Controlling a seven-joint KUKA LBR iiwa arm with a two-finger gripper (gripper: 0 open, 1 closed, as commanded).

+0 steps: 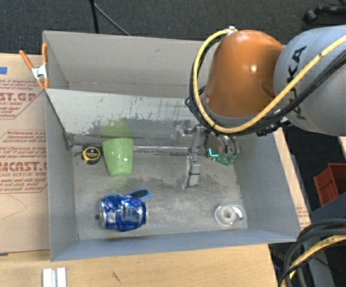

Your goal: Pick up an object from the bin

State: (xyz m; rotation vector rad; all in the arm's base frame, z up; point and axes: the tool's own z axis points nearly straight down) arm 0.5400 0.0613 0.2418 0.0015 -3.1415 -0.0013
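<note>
At approach, with gripper (192, 175) low over the bin's (131, 64) bare middle, claw spread impossible to tell; next calls for centring over the probable tape roll (227, 214) by the near-right corner.

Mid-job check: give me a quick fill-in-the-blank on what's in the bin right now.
1. The cup beside the tape measure is ____ in colour.
2. The crushed can near the lower wall of the bin is ____.
3. In this view, the hand hangs to the ____ of the cup.
Missing words: green; blue; right.
</note>
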